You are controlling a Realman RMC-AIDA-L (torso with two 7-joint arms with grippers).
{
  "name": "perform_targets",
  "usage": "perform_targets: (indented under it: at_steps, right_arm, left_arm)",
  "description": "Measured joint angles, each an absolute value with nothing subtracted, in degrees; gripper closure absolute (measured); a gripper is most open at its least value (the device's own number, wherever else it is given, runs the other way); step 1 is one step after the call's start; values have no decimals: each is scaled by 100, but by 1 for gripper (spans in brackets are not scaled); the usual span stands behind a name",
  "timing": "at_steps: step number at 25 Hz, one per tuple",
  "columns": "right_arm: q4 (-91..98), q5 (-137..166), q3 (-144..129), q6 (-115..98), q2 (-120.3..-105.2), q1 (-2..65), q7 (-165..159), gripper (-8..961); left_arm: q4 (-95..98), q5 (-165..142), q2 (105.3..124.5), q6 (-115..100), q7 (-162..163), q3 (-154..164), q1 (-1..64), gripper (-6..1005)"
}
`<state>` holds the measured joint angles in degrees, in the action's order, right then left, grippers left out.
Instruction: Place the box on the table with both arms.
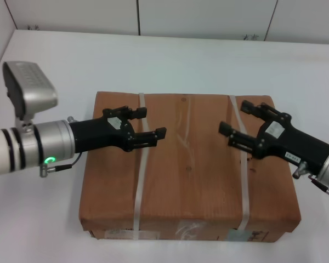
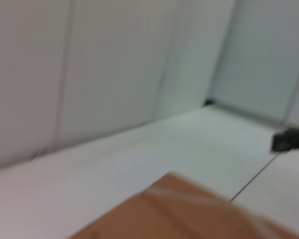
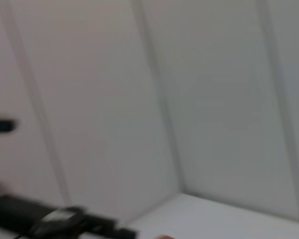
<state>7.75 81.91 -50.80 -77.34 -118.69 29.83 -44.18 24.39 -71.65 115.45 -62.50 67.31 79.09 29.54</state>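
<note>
The brown cardboard box (image 1: 189,175) lies flat on the white table (image 1: 181,60), with two pale straps across its top and white labels on its near side. My left gripper (image 1: 148,123) is over the box's left half, beside the left strap, open and empty. My right gripper (image 1: 236,116) is over the box's right half, at the right strap, open and empty. The two grippers point at each other. I cannot tell whether either touches the box top. A corner of the box (image 2: 189,214) shows in the left wrist view.
White wall panels (image 1: 208,16) stand along the table's far edge. The table reaches well beyond the box on the left, right and far sides. A grey camera housing (image 1: 28,87) sits on the left wrist.
</note>
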Motion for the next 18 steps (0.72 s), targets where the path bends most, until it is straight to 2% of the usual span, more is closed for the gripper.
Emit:
perform_targets:
  at_steps: [6, 9, 18]
  right_arm:
    - [1218, 9260, -5080, -8336, -11854, 3010, -4660, 92]
    - [1458, 9595, -5078, -8646, -11848, 3026, -4797, 92]
    - [1577, 9721, -5043, -9068, -11847, 2990, -4822, 92]
  left_arm:
    - [2530, -7208, 11197, -8009, 6329, 7919, 2852, 172]
    - [2510, -7211, 11091, -8617, 6046, 7913, 2821, 172]
    - [2494, -7186, 10973, -9322, 5853, 7910, 2759, 172]
